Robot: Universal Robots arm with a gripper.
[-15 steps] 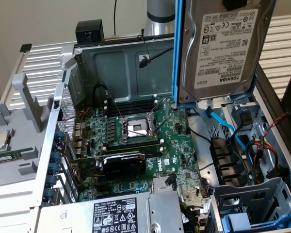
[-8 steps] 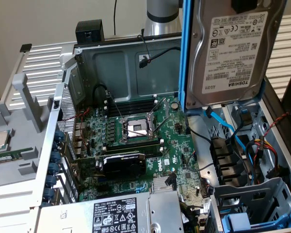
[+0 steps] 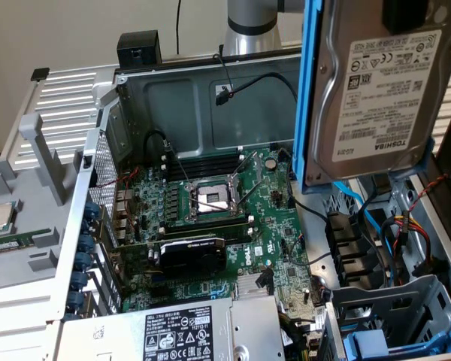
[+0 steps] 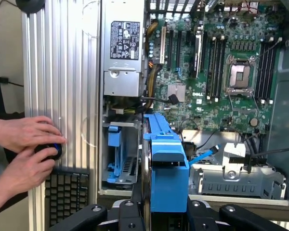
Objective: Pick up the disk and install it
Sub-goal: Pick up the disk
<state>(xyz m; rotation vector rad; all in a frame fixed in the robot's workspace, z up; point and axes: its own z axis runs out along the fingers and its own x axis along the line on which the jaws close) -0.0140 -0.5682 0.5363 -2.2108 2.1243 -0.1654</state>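
Starting from the exterior view's left, the open grey metal computer case (image 3: 188, 98) shows a green motherboard (image 3: 278, 195) with a bare silver processor socket (image 3: 210, 199). At the lower right, the grey metal drive cage (image 3: 395, 301) with its blue plastic rail (image 3: 372, 346) holds no drive that I can make out, so the installing looks not yet done. The picking up looks finished: the disk (image 3: 376, 86), a rectangular silver-metal hard drive, hangs in the air at the upper right, above the case and touching nothing below. The black gripper (image 4: 166, 214) is clamped on it, with a finger on each side of its frame in the wrist view. The drive stands nearly upright, slightly tilted. A blue plastic frame (image 3: 307, 90) runs down its left edge, then comes the silver body, then a white Toshiba label (image 3: 395, 75) reading upside down.
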